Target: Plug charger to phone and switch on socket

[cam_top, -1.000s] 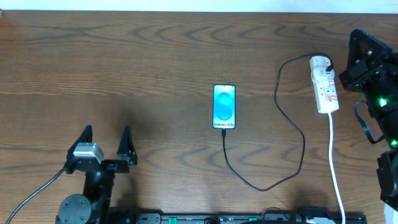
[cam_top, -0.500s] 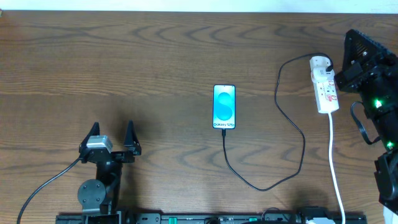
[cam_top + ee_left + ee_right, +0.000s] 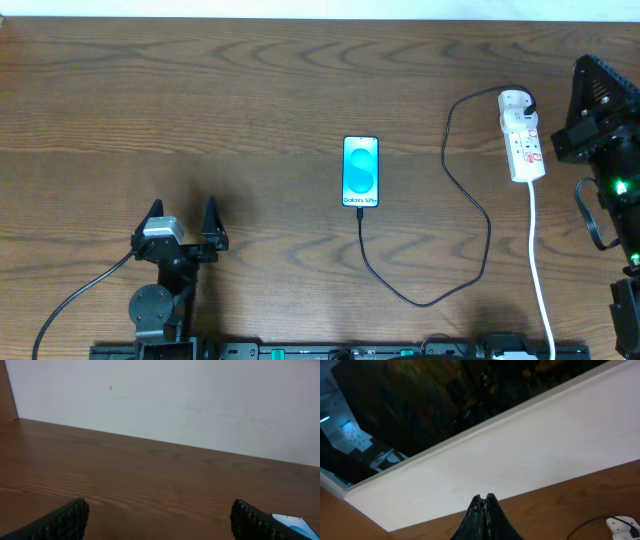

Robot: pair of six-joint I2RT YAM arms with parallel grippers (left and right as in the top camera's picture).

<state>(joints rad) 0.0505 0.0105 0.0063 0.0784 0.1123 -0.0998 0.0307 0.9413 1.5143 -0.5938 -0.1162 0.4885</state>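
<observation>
The phone (image 3: 361, 172) lies flat at the table's middle with its cyan screen up; a corner of it shows in the left wrist view (image 3: 295, 523). The black charger cable (image 3: 470, 195) runs from the phone's near edge in a loop to the rounded end of the white socket strip (image 3: 521, 135), whose end shows in the right wrist view (image 3: 621, 526). My left gripper (image 3: 182, 214) is open and empty at the front left. My right gripper (image 3: 484, 497) is shut with nothing in it; its arm (image 3: 598, 120) is just right of the socket.
The socket's white cord (image 3: 540, 270) runs down to the table's front edge. A white wall (image 3: 165, 395) borders the table's far side. A black rail (image 3: 330, 350) lies along the front edge.
My right arm has drawn back to the right, away from the socket. My left arm has settled slightly at the front left. Phone, cable and socket have not moved.
</observation>
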